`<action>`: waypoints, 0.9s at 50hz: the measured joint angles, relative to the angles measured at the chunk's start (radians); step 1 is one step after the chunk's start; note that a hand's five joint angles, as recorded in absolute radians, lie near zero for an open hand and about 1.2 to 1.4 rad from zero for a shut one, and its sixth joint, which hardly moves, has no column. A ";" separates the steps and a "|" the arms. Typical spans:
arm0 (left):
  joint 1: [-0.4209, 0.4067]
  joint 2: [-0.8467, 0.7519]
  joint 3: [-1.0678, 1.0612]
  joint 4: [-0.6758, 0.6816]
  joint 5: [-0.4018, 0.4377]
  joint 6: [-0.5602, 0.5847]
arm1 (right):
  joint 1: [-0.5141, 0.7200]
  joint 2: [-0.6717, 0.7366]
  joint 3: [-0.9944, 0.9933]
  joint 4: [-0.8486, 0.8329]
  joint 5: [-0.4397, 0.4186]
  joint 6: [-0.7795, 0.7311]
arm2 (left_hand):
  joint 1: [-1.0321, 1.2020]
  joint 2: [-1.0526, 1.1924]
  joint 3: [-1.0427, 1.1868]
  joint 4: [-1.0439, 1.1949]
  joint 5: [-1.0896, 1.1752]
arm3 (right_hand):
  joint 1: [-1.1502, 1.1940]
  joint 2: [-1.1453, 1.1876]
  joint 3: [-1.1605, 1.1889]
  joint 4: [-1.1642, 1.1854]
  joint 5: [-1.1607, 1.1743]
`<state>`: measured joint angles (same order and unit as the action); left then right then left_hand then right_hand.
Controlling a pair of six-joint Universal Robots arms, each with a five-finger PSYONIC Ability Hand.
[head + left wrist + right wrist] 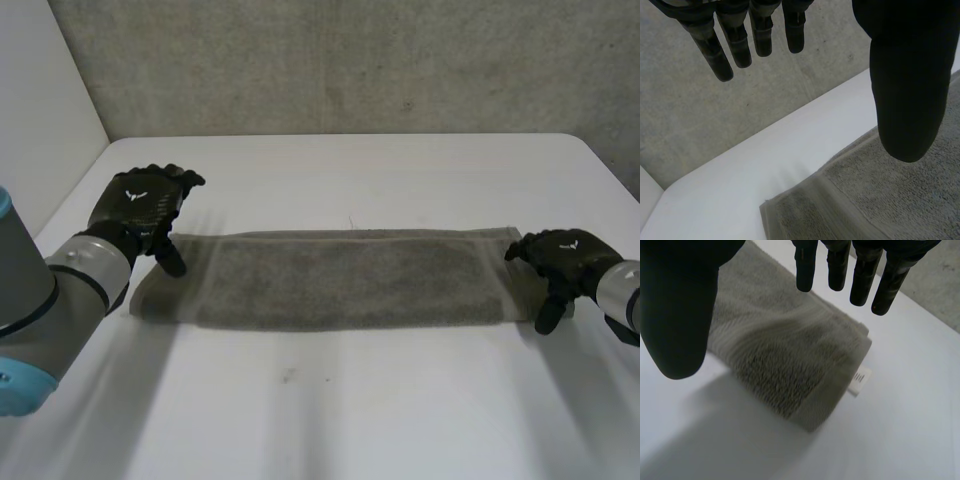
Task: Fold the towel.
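Observation:
A grey towel (340,280) lies flat on the white table (330,420) as a long narrow strip, folded lengthwise. My left hand (145,205) hovers over the towel's left end, open, with straight fingers (735,42) and its thumb (910,90) above the cloth's far corner (790,210). My right hand (560,258) hangs at the towel's right end, open and holding nothing. Under its fingers (840,265) lies the folded end of the towel (790,365), with a small white label (861,381) sticking out at the corner.
A grey concrete wall (350,60) stands behind the table's far edge. A white panel (40,110) rises at the left side. Bare tabletop runs in front of and behind the towel.

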<state>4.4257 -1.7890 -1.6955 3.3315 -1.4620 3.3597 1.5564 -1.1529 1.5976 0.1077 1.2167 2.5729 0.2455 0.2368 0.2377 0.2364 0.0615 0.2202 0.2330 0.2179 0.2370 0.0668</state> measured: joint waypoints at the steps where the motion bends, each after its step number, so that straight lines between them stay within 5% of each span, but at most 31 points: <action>1: 0.003 0.004 -0.016 0.014 0.001 -0.003 | -0.011 0.002 0.016 -0.015 -0.010 -0.002 | 0.000 0.000 0.000 0.000 0.000 | 0.000 0.002 0.001 0.001 0.001; 13: 0.007 -0.002 -0.048 0.040 0.002 -0.004 | -0.057 0.085 0.089 -0.235 -0.027 -0.014 | -0.004 -0.005 -0.005 -0.005 -0.005 | 0.305 0.376 0.392 0.371 0.340; 18: 0.002 -0.004 -0.052 0.038 0.003 -0.002 | -0.064 0.129 0.077 -0.274 -0.022 -0.034 | -0.009 -0.007 -0.006 -0.008 -0.007 | 0.683 0.856 0.865 0.849 0.800; 21: -0.001 -0.004 -0.054 0.038 0.003 -0.002 | -0.074 0.138 0.072 -0.281 -0.017 -0.053 | -0.009 -0.008 -0.006 -0.009 -0.007 | 0.724 0.937 0.951 0.941 0.887; 40: -0.005 0.014 -0.065 0.039 0.002 -0.002 | -0.290 0.032 -0.003 -0.301 0.079 -0.287 | -0.009 -0.010 -0.006 -0.009 -0.009 | 0.724 0.943 0.961 0.955 0.907; 45: -0.004 0.015 -0.066 0.039 0.002 -0.002 | -0.260 0.016 -0.040 -0.299 0.079 -0.335 | -0.010 -0.010 -0.006 -0.009 -0.009 | 0.725 0.943 0.962 0.955 0.908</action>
<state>4.4212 -1.7744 -1.7610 3.3702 -1.4605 3.3579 1.2961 -1.1368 1.5576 -0.1913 1.2962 2.2379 0.2360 0.2266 0.2314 0.2271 0.0527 0.9452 1.1758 1.1799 1.1925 0.9751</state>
